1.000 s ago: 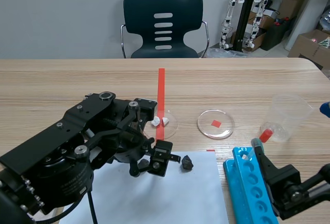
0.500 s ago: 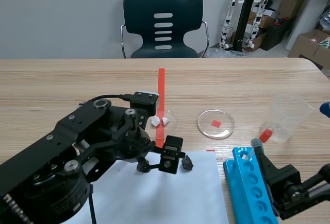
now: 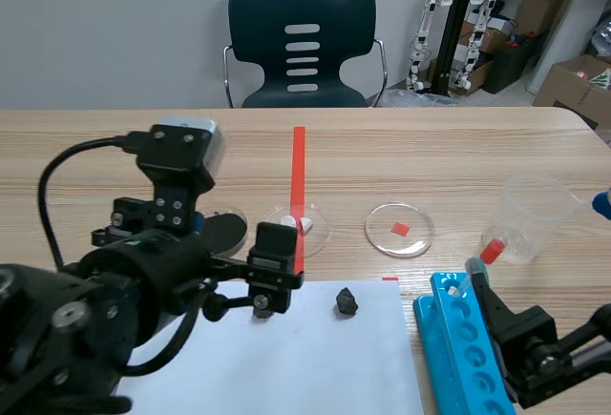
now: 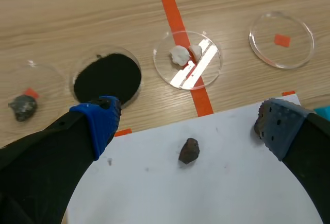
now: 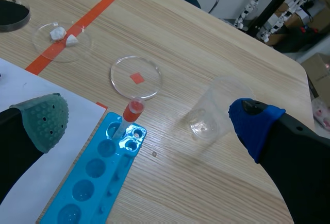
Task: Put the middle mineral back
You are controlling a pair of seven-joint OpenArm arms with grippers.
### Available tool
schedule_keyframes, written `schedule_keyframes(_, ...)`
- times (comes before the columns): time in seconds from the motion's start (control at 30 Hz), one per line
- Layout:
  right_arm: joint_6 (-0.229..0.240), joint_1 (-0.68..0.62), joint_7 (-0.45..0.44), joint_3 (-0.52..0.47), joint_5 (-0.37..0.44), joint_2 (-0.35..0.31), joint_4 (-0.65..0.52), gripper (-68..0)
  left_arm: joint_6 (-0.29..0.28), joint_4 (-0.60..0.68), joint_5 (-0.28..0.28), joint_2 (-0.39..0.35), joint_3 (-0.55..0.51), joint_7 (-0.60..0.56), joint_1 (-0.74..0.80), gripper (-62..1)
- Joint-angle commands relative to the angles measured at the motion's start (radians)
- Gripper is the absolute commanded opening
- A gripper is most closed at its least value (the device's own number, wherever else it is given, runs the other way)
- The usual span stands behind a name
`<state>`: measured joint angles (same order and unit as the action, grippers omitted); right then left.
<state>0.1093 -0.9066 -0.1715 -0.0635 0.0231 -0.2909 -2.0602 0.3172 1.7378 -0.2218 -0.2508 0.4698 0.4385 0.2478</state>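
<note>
Two small dark minerals lie on the white paper (image 3: 286, 358). In the left wrist view one mineral (image 4: 189, 150) sits on the paper between and just below my open left gripper (image 4: 189, 120), untouched. In the scene view the left gripper (image 3: 267, 286) hovers left of the other stone. A petri dish with two white minerals (image 4: 186, 59) sits on the orange tape. A black-filled dish (image 4: 107, 77) and a grey mineral (image 4: 23, 105) on a clear dish lie beside it. My right gripper (image 5: 149, 118) is open above the blue tube rack (image 5: 98, 177), holding nothing.
An empty petri dish with a red square (image 3: 399, 229) sits right of the tape line. A clear plastic cup (image 3: 533, 215) lies near the right edge, with a red-capped tube (image 3: 490, 250) at the rack's end. A chair (image 3: 304, 43) stands behind the table.
My left arm has drawn back to the left and lifted away from the dark minerals, which stay in place on the paper. The right arm has not moved.
</note>
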Motion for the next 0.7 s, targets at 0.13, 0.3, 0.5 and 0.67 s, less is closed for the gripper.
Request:
schedule_keyframes(0.13,-0.006,0.010,-0.014,-0.003,0.007,0.000,-0.018,0.4,-0.137,0.067,-0.006,-0.047,-0.148,-0.131,0.135,-0.3)
schedule_keyframes(0.3,-0.006,0.010,-0.018,-0.003,0.007,0.000,-0.018,0.4,-0.362,0.085,-0.022,-0.074,-0.284,-0.248,0.230,1.4)
schedule_keyframes(0.5,-0.006,0.010,-0.018,-0.003,0.007,0.000,-0.018,0.4,-0.544,0.091,-0.016,-0.114,-0.365,-0.432,0.303,1.4)
schedule_keyframes(0.67,-0.006,0.010,-0.026,-0.003,0.007,0.000,-0.018,0.4,-0.553,0.124,0.064,-0.139,-0.383,-0.512,0.340,1.4)
